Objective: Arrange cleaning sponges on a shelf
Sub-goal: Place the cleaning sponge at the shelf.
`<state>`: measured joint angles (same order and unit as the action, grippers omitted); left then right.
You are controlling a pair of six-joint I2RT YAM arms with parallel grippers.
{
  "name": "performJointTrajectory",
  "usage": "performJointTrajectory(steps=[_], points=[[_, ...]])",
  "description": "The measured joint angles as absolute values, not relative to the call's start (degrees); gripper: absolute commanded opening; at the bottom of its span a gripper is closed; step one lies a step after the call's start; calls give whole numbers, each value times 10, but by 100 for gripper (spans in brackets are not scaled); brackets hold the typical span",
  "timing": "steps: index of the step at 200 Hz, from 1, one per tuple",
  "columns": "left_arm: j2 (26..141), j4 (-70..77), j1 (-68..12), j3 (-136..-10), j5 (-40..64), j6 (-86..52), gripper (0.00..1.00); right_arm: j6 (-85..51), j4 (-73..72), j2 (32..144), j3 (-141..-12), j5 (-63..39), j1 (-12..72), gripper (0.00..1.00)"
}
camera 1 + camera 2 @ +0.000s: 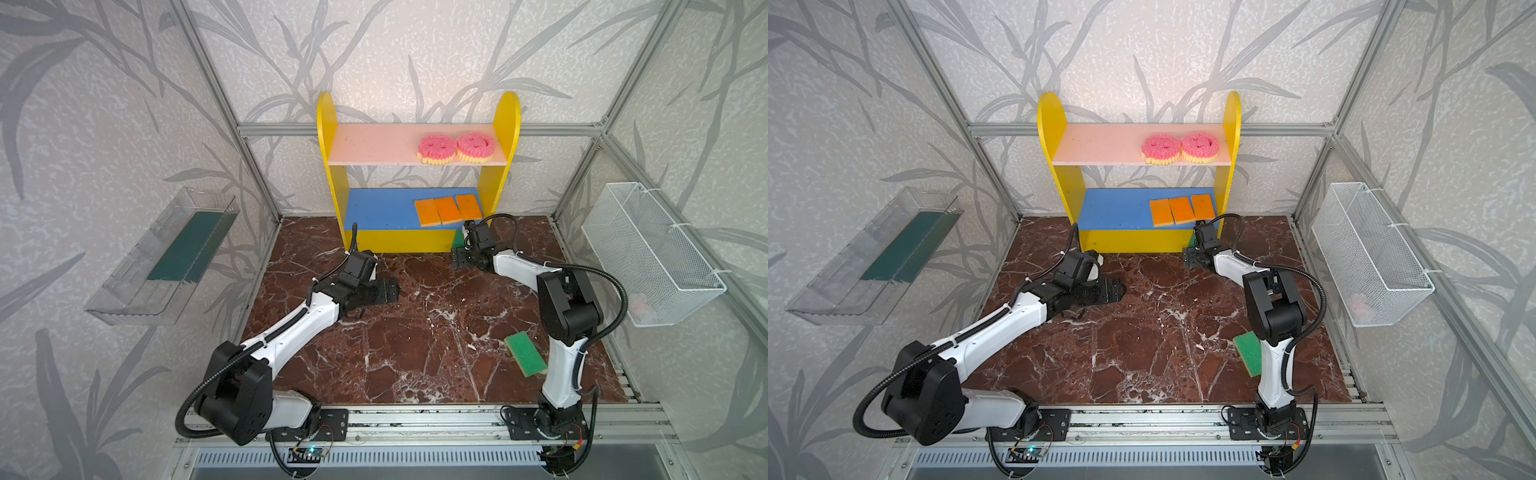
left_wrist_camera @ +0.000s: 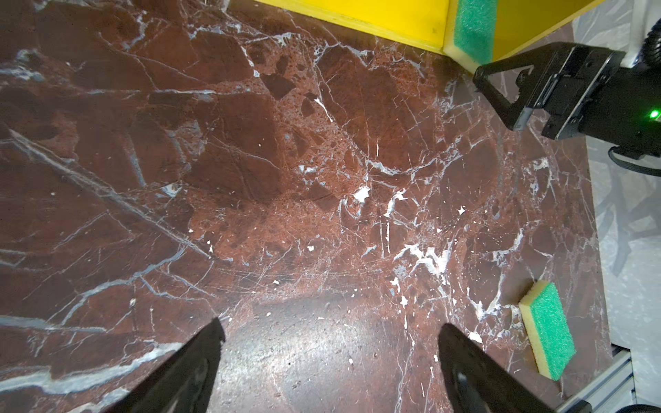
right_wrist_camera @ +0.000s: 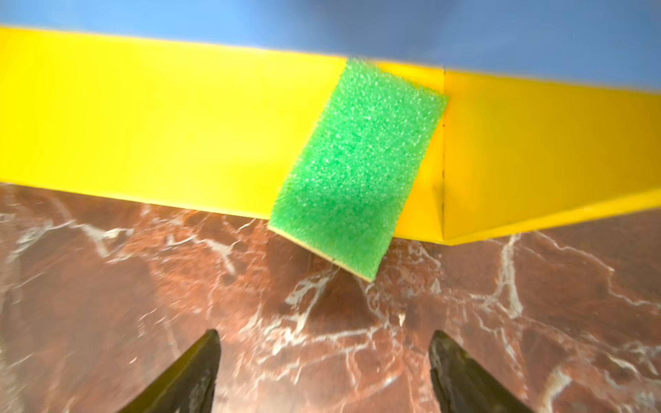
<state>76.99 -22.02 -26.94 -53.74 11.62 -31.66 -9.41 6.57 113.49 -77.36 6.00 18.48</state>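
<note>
- 7 sponges: 2 pink sponges point(image 1: 436, 148) point(image 1: 476, 146), 3 orange sponges point(image 1: 427, 212) point(image 1: 448, 210) point(image 1: 468, 206), 2 green sponges point(image 3: 357, 168) point(image 1: 525, 353).
- 1 shelf point(image 1: 326, 124) at the middle of the table's point(image 1: 415, 332) far edge. It has a pink top board, a blue middle board and a yellow base.
- Pinks: flat on the top board, right half, side by side and touching, faces up.
- Oranges: flat on the blue board, right half, a row of three with edges touching, orange side up.
- First green: tilted on edge against the yellow base front, by the shelf's right corner. Its lower edge is on the table, green face outward.
- Second green: flat on the table near the right edge, toward the near-right corner, green up, yellow layer showing at the side.
- Left end effector point(image 2: 329, 330): jaws wide apart, nothing between them, low over the table's left half, well apart from every sponge.
- Right end effector point(image 3: 323, 338): jaws wide apart, empty, near the leaning green and facing it, not touching.
- In the way: the right arm's wrist covers most of the leaning green in both top views, so only a sliver shows. The right arm's lower link hides part of the flat green.
- Around: 1 clear tray point(image 1: 124, 291) with a dark green liner on the left wall.
- 1 white wire basket point(image 1: 648, 249) on the right wall, with a faint pink blur inside; can't tell what it is.
</note>
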Motion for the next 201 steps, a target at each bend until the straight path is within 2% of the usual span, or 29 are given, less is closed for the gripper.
performJointTrajectory(steps=[14, 31, 53, 63, 75, 114, 146, 201], points=[[758, -220, -269, -531, 116, -317, 95, -97, 65, 1112, -758, 52, 185, 84], [745, -220, -269, -519, 116, -321, 95, -110, 56, 1074, -728, 40, 185, 66], [726, -219, -269, -498, 116, -327, 95, -144, 31, 1020, -665, 18, 185, 48], [716, -218, -269, -487, 116, -330, 95, -168, 20, 1001, -638, 6, 184, 35], [701, -217, -269, -473, 115, -333, 95, -206, -1, 988, -608, -18, 178, 25], [657, -211, -269, -437, 114, -343, 95, -338, -70, 1009, -556, -117, 129, 20], [640, -210, -269, -426, 114, -345, 95, -416, -137, 1068, -564, -170, 108, 0], [638, -209, -268, -425, 116, -345, 95, -502, -200, 1161, -618, -222, 108, 0]])
